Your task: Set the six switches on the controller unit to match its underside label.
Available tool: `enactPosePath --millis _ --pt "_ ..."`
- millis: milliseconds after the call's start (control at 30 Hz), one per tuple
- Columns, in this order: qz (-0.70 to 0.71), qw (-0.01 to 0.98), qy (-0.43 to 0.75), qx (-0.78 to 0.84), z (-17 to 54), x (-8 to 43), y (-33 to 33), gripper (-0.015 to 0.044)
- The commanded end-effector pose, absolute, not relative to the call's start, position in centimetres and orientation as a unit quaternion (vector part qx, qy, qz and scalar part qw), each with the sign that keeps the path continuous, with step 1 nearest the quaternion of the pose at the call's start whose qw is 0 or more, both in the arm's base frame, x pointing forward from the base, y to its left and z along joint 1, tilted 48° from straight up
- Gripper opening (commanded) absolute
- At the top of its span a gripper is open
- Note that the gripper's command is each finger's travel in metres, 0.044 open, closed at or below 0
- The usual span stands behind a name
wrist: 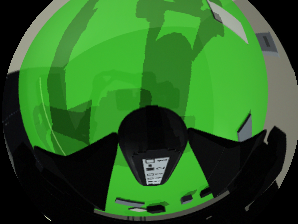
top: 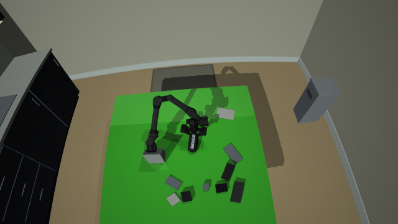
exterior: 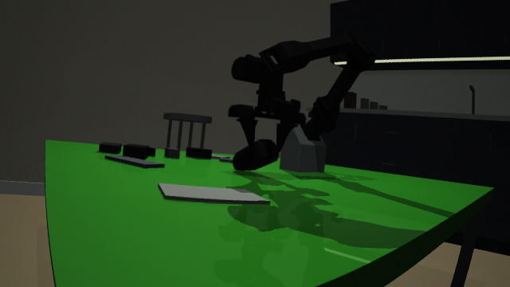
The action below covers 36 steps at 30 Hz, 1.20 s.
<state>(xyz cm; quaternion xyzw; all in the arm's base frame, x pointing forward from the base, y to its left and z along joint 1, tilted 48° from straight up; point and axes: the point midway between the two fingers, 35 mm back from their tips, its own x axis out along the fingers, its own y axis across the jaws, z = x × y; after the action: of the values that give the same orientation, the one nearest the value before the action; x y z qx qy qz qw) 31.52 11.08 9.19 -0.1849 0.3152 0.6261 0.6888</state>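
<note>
The dark controller unit point(top: 192, 149) point(exterior: 253, 157) point(wrist: 152, 140) is pinched by its sides between the fingertips of my gripper point(top: 193, 132) point(exterior: 266, 147) point(wrist: 153, 135). It is tilted, with one end low at the bench; whether that end touches is unclear. The white label point(top: 193, 141) point(wrist: 154, 171) faces upward and outward, showing a column of small squares with print beside them. The lower squares are too small to read surely. The rocker switches are hidden from view.
A pale flat plate point(top: 226, 114) point(exterior: 211, 194) lies behind and right of the unit. A grey plate point(top: 232, 153), dark blocks point(top: 228, 171) point(top: 237, 191) and several smaller parts lie toward the front. The arm's grey base point(top: 155, 156) stands left.
</note>
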Motion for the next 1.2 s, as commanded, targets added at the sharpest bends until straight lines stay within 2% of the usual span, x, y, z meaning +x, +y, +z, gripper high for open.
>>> enactPosePath --millis 0,1167 --pt "0.622 0.693 0.313 -0.188 9.5 31.6 10.4 0.0336" --pt "0.622 0.693 0.314 -0.188 9.5 31.2 7.5 0.0336"
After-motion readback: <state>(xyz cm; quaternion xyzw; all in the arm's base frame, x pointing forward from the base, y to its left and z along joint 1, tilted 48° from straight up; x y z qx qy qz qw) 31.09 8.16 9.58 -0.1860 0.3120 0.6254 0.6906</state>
